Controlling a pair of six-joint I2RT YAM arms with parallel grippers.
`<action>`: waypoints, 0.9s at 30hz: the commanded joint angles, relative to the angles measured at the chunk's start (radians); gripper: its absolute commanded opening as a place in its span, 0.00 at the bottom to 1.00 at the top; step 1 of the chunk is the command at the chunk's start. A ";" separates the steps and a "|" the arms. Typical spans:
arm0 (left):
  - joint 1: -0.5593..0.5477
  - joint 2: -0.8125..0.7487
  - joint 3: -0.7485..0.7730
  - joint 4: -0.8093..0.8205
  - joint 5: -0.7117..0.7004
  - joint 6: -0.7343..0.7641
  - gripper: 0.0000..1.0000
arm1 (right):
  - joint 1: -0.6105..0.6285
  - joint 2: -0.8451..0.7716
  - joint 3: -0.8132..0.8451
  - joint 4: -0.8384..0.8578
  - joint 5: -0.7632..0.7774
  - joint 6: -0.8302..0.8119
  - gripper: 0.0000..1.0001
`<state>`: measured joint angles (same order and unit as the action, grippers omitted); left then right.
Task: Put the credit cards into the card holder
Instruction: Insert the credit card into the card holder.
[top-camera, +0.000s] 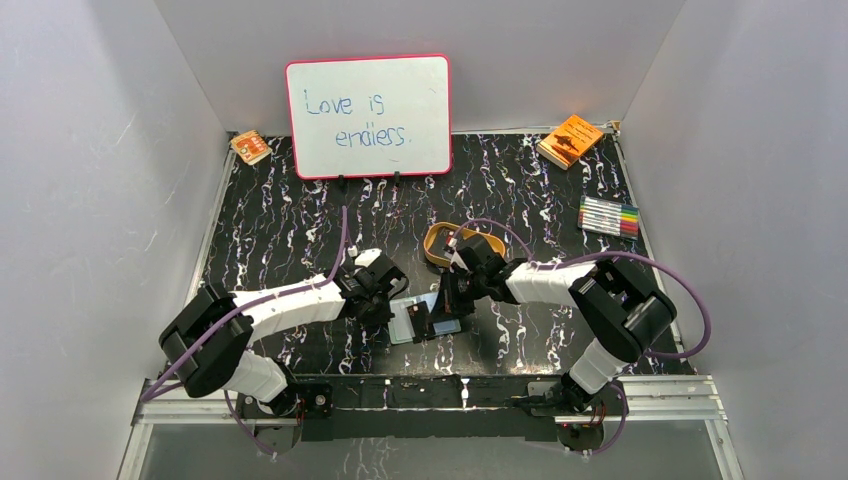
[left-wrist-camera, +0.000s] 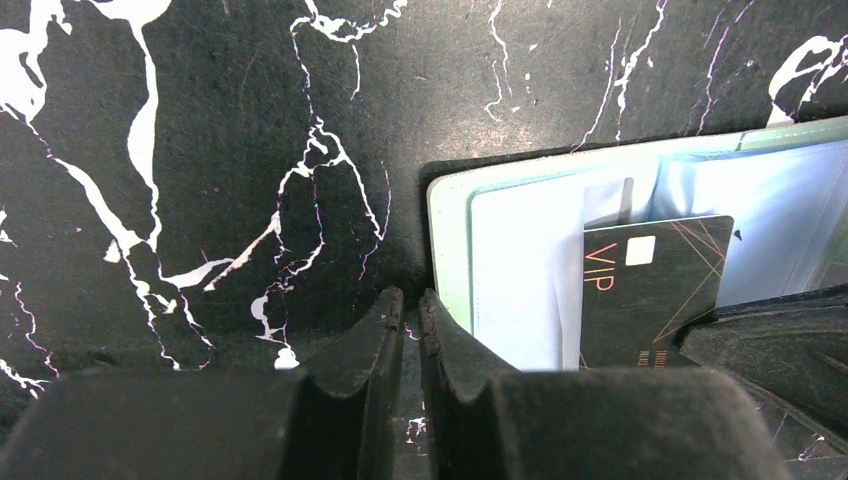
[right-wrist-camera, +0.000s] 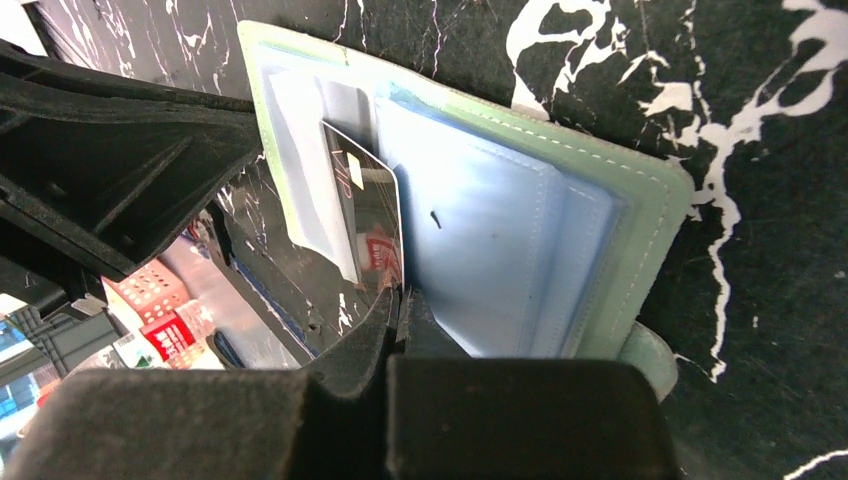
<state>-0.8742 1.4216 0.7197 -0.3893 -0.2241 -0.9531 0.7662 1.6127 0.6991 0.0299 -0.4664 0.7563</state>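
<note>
**Open card holder (right-wrist-camera: 655, 190) with one credit card (left-wrist-camera: 650, 290) on its sleeves, on the black marbled table (left-wrist-camera: 200, 150) between the two arms.**
The sage-green holder lies spread flat near the table's front edge, its pale clear sleeves facing up. The black VIP card rests tilted over the sleeves, and whether its far end is inside one cannot be told. The right gripper (right-wrist-camera: 400, 298) is closed on the card's near end. The left gripper (left-wrist-camera: 410, 300) sits just beside the holder's edge, its fingers a narrow slit apart with nothing between them. Farther back are a tan oval tray (top-camera: 430, 240), a whiteboard (top-camera: 368, 115), a marker set (top-camera: 610, 216) and an orange booklet (top-camera: 570, 140).
</note>
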 joint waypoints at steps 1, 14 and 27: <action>-0.002 0.034 -0.024 -0.001 0.031 -0.008 0.09 | 0.019 -0.011 -0.031 0.052 0.060 0.049 0.00; -0.002 0.042 -0.022 0.004 0.037 -0.004 0.09 | 0.018 0.002 0.012 0.036 0.115 0.070 0.00; -0.002 0.043 -0.024 0.007 0.038 -0.002 0.09 | 0.019 0.006 0.032 0.030 0.137 0.080 0.00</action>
<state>-0.8738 1.4235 0.7197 -0.3889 -0.2173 -0.9520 0.7811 1.6115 0.6979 0.0631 -0.3885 0.8398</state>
